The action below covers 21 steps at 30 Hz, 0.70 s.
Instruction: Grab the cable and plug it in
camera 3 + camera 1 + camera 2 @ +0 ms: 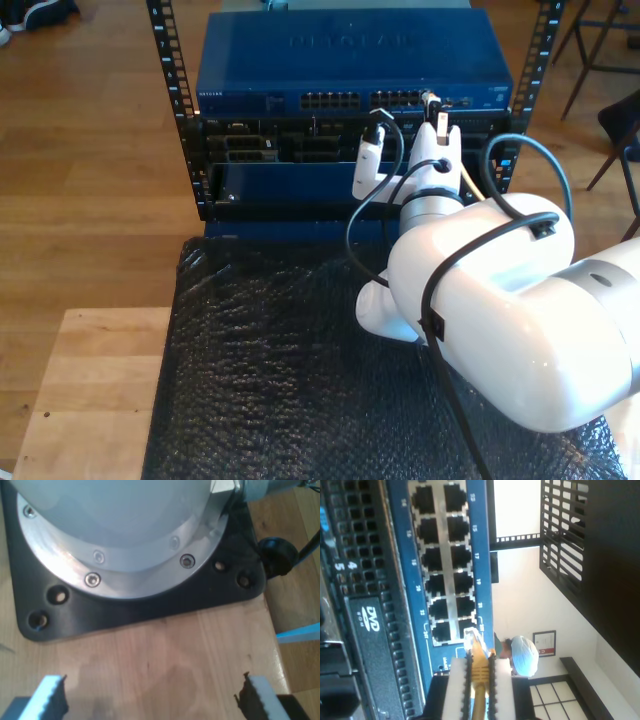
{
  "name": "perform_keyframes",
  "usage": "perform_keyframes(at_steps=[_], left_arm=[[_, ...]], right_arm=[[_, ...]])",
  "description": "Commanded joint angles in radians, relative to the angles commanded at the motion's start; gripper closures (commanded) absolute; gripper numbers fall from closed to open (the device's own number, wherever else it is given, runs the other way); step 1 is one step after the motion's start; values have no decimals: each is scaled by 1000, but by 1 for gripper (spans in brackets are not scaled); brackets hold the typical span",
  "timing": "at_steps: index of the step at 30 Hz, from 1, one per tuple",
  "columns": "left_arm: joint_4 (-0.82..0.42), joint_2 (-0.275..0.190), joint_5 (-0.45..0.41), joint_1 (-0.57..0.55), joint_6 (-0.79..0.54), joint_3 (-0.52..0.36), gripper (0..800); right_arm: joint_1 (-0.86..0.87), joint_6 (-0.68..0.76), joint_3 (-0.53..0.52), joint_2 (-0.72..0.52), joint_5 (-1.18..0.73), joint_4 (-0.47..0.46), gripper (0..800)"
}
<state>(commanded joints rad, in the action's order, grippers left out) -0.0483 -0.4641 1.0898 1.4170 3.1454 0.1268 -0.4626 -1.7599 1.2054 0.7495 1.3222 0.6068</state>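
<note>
A: Item one, my second hand (479, 692): we are seeing it closed on the cable (480, 680), the pale yellow boot pinched between its white toothed fingers (455, 690), the clear plug (473, 639) sticking out past them.

B: And where is the plug sitting?

A: Right at the blue switch (352, 62), at the end ports (445, 605) of the row; we cannot tell whether it is touching. In the exterior view the cable (466, 178) is showing beside the white arm (500, 300), toward the exterior view's right end of the switch.

B: Surroundings?

A: A black rack (168, 60), a server panel marked DVD (367, 617) below the switch, black bubble wrap (260, 360) in front, thick black arm cables (375, 190) looping across.

B: Item two?

A: My first hand (152, 695): we are seeing it wide open, holding nothing, over the wooden desk (160, 655) beside a black base plate (130, 607).
</note>
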Motion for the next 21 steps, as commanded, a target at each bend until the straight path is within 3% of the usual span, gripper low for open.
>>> perform_keyframes(at_steps=[21], left_arm=[[0, 0, 0, 0, 0, 0, 0]], right_arm=[[3, 0, 8, 8, 0, -2, 800]])
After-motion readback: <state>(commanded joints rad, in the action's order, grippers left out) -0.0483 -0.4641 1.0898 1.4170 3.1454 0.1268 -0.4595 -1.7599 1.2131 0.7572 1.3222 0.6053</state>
